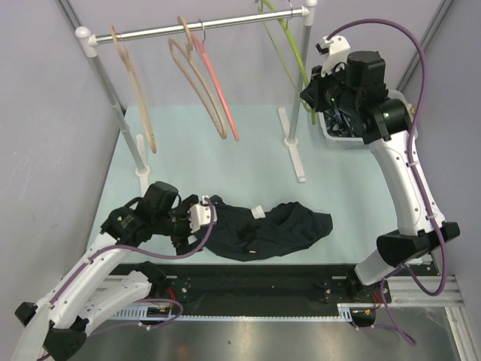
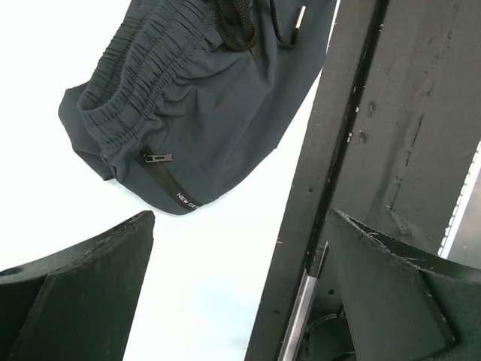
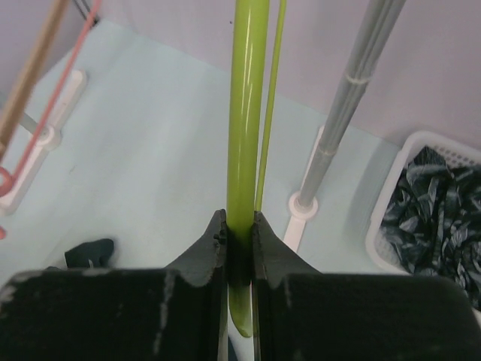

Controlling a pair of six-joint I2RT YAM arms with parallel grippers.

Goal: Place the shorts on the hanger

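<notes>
The dark navy shorts (image 1: 267, 229) lie crumpled on the pale table near its front edge; the left wrist view shows their gathered waistband, drawstring and a zip (image 2: 195, 90). My left gripper (image 1: 197, 218) is open and empty, low over the table at the shorts' left end, apart from the cloth (image 2: 240, 286). The lime-green hanger (image 1: 289, 49) hangs from the right end of the rail. My right gripper (image 1: 312, 94) is shut on the hanger's thick shoulder arm, which runs up between its fingers (image 3: 244, 150).
A clothes rail (image 1: 203, 26) on two white-footed posts stands at the back, carrying beige wooden hangers (image 1: 135, 90) and a pink hanger (image 1: 218, 83). A white basket (image 1: 342, 131) of patterned cloth sits at the back right. A black rail (image 1: 263, 282) runs along the table's front.
</notes>
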